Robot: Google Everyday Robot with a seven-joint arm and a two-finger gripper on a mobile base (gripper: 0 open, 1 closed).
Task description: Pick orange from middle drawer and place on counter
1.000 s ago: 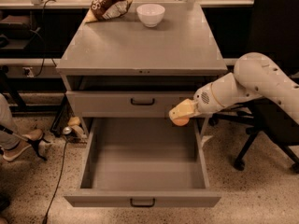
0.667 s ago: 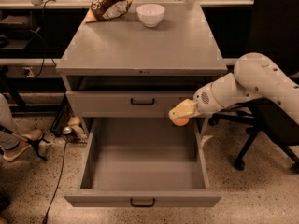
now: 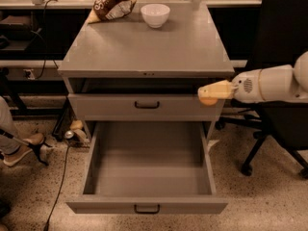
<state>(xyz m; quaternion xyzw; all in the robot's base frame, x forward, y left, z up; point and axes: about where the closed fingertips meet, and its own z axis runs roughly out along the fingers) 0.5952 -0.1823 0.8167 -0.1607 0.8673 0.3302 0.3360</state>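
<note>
Small round orange fruit (image 3: 208, 100) at right of centre in the frame, clasped in the pale two-finger gripper (image 3: 209, 94), closed snugly about it; clear of the wide grey metal middle drawer (image 3: 147, 207), pulled open at lower centre; just below the level of the flat grey counter (image 3: 144, 47). Probably light, firm, smooth-skinned, apt to roll; best pinched across the widest part; best set down gently, well in from the edge.

Front and centre of the bench (image 3: 144, 47) lie bare; bowl (image 3: 155, 14) and bag (image 3: 111, 4) crowd its rear edge. The end effector (image 3: 208, 95), clasping the orange (image 3: 208, 100), hangs beside the right front corner, with a chair (image 3: 281, 32) behind.
</note>
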